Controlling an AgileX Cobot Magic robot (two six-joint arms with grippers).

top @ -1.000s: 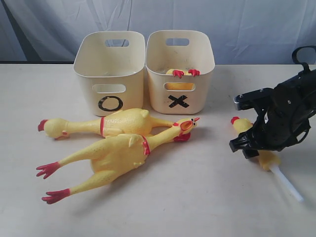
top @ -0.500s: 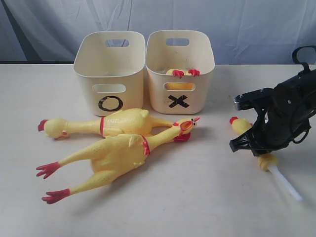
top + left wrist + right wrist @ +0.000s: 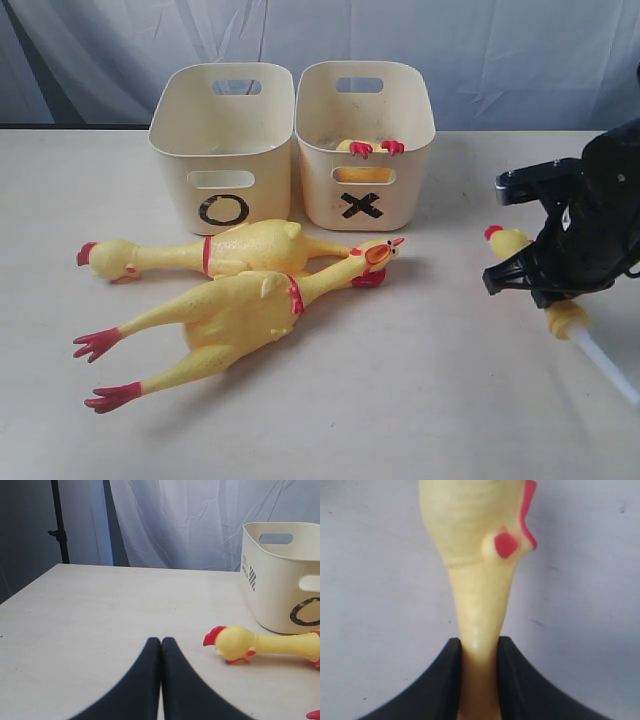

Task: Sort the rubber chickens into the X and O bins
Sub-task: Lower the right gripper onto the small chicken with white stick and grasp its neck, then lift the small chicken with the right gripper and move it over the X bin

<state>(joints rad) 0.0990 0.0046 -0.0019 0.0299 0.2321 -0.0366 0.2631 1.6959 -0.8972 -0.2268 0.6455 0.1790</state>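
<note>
Two long yellow rubber chickens (image 3: 240,250) (image 3: 235,315) lie crossed on the table in front of the bins. The cream O bin (image 3: 222,150) stands left of the matching X bin (image 3: 320,170). Red feet of a chicken (image 3: 375,147) hang over the X bin's front rim. My right gripper (image 3: 538,280) is shut on the neck of a short chicken (image 3: 507,241) at the right, just above the table. In the right wrist view both fingers (image 3: 451,652) press that neck (image 3: 479,615). My left gripper (image 3: 161,642) is shut and empty, near a long chicken's head (image 3: 240,644).
A pale white piece (image 3: 605,365) sticks out from the held chicken's lower end toward the right front. A grey cloth backdrop (image 3: 500,50) hangs behind the table. The O bin (image 3: 272,580) also stands in the left wrist view.
My right gripper has carried the short chicken to the right and a little upward. The long chickens and bins have not moved.
</note>
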